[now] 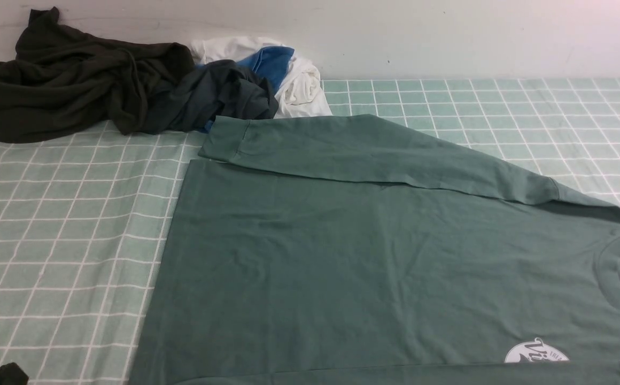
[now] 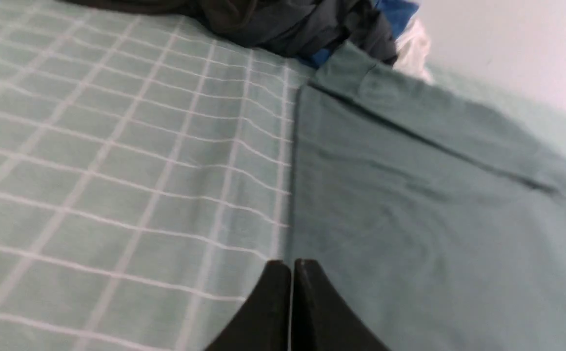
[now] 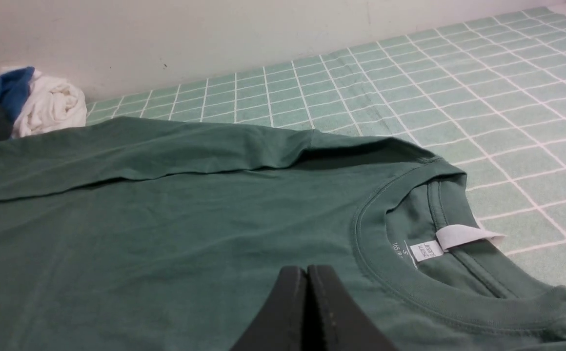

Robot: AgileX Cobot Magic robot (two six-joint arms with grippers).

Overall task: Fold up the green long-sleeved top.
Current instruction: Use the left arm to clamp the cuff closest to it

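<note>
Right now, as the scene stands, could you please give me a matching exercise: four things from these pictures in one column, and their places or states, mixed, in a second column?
Column 1
1. green long-sleeved top
2. dark olive garment
3. white cloth
4. left gripper

Column 2
A. bunched up beside blue fabric
B. shut, over the hem edge of the top
C. spread flat, far sleeve folded across the body
D. crumpled in a heap at the far left

Pairs: 1-C; 2-D; 3-A; 4-B
</note>
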